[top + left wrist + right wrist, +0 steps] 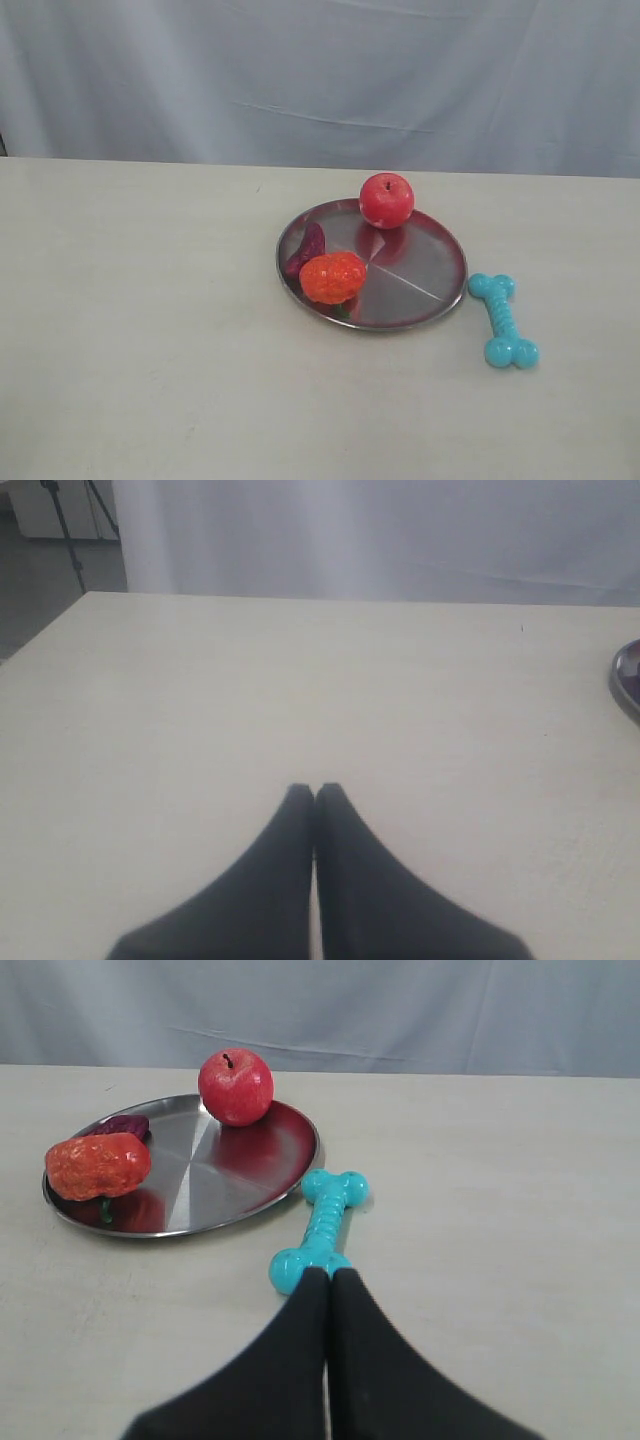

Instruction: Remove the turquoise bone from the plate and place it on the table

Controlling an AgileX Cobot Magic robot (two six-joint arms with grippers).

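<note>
The turquoise bone [503, 319] lies flat on the table [150, 350], just right of the silver plate [420, 265] and clear of its rim. From the right wrist the bone [322, 1228] shows beyond the fingertips of my right gripper [329, 1274], which is shut with nothing between its fingers. My left gripper [314, 790] is also shut and empty, over bare table far from the bone, with only the plate's edge [628, 680] showing. Neither arm appears in the exterior view.
On the plate sit a red apple [386, 200] at the far rim, an orange knobby toy fruit [332, 277] and a dark purple piece [306, 249] at its left side. A pale curtain [320, 70] hangs behind the table.
</note>
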